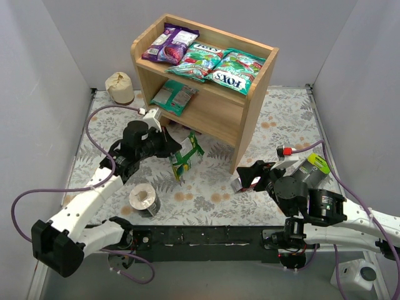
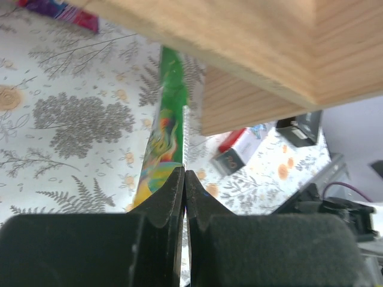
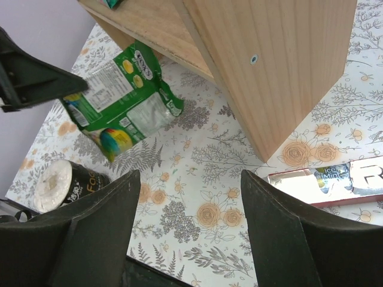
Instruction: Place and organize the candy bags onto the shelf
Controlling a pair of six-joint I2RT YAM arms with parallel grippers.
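Observation:
The wooden shelf (image 1: 250, 106) stands at the back middle. Its top tier holds a purple bag (image 1: 169, 44) and two green FOX'S bags (image 1: 199, 61) (image 1: 237, 69); a green bag (image 1: 173, 95) lies on the lower tier. My left gripper (image 1: 170, 147) is shut on another green candy bag (image 1: 186, 156), which hangs above the table in front of the shelf. In the left wrist view (image 2: 184, 179) that bag (image 2: 169, 128) shows edge-on under the shelf's edge (image 2: 269, 54). A magenta bag (image 2: 60, 12) lies by the shelf. My right gripper (image 1: 250, 178) (image 3: 190, 197) is open and empty, high over the table.
A slim red-and-white box (image 1: 239, 184) (image 3: 335, 179) lies by the shelf's right panel, under my right gripper. A grey tape roll (image 1: 144, 199) (image 3: 66, 182) stands near the front left. A beige roll (image 1: 119, 87) sits at the back left. Grey walls enclose the table.

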